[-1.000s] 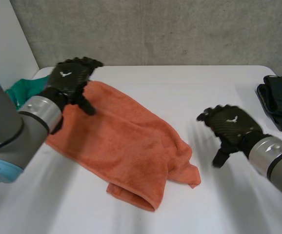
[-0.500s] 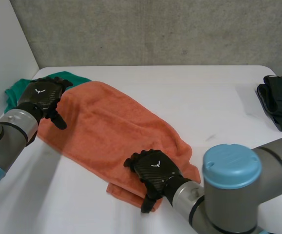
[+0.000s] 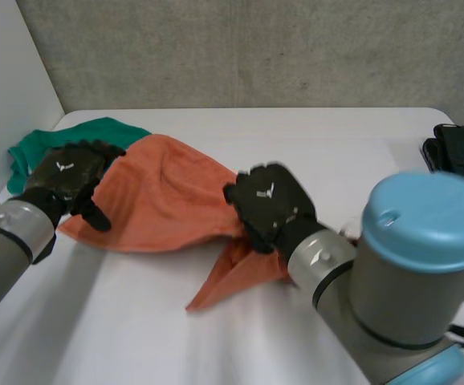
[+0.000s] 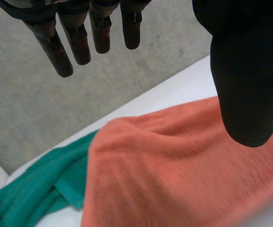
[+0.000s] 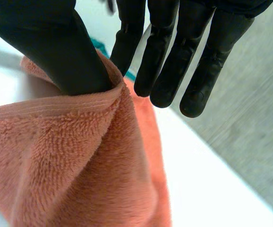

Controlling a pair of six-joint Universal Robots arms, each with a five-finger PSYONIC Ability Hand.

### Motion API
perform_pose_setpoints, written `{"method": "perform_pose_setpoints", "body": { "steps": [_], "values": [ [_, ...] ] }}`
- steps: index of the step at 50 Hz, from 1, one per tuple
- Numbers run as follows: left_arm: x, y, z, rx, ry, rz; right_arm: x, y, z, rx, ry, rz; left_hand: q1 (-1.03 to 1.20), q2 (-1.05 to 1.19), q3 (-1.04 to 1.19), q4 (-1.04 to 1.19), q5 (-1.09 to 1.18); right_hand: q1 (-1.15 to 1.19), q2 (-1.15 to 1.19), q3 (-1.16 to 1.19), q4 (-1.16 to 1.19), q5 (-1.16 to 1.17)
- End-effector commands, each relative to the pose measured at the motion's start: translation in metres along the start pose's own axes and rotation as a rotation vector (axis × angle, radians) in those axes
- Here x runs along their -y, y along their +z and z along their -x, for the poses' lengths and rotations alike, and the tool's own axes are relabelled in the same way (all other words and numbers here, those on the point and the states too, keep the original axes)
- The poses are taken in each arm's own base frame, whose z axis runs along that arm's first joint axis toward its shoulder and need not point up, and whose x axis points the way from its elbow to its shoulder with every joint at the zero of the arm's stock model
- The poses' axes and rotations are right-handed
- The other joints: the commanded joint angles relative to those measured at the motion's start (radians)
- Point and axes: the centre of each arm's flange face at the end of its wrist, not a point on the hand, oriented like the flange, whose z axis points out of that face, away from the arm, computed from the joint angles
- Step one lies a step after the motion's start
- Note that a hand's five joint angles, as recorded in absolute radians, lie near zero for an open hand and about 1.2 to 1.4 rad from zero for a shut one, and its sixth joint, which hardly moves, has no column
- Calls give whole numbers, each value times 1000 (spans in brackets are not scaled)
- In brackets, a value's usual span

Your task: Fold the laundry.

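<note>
Right hand (image 3: 268, 204), pinching the orange towel (image 3: 164, 200) edge between thumb and finger, has carried it toward left hand (image 3: 70, 172), which hovers wide open: fold started.

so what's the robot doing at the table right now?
It is folding an orange towel on the white table. The right hand pinches a hemmed edge between thumb and fingers and holds it up over the towel's middle. The left hand is open, fingers straight, at the towel's left end. A green cloth lies beside that end, and dark clothing sits at the table's right edge.
</note>
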Motion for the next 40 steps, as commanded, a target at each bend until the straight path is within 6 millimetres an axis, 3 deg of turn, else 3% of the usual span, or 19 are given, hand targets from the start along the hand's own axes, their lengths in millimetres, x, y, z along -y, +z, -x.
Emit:
{"method": "perform_pose_setpoints", "body": {
  "steps": [1, 4, 15, 25, 35, 39, 40],
  "values": [
    [-20, -13, -12, -41, -22, 59, 34, -3, -13, -19, -55, -39, -12, -16, -25, -15, -18, 439, 223, 215, 211, 240],
    [-25, -13, -12, -42, -26, 72, 50, -6, -18, -27, -56, -67, -6, -10, -19, -9, -12, 439, 223, 215, 211, 240],
    [-45, 3, -22, -72, -90, 118, 76, -15, -25, -45, -53, -122, 11, 7, -1, 8, 6, 439, 223, 215, 211, 240],
    [-59, 6, -27, -32, -185, 169, 87, -16, -29, -62, -48, -152, 38, 34, 25, 35, 32, 439, 223, 215, 211, 240],
    [-62, 32, -37, 20, -259, 110, 96, -27, -31, -67, -35, -173, 93, 89, 81, 90, 88, 439, 223, 215, 211, 240],
    [-65, 35, -53, -24, -250, 117, 89, -26, -33, -69, -31, -146, 146, 142, 134, 143, 140, 439, 223, 215, 211, 240],
    [-64, 34, -54, -25, -250, 116, 81, -27, -31, -58, -27, -108, 146, 142, 134, 143, 141, 309, 93, 85, 81, 110]
  ]
}}
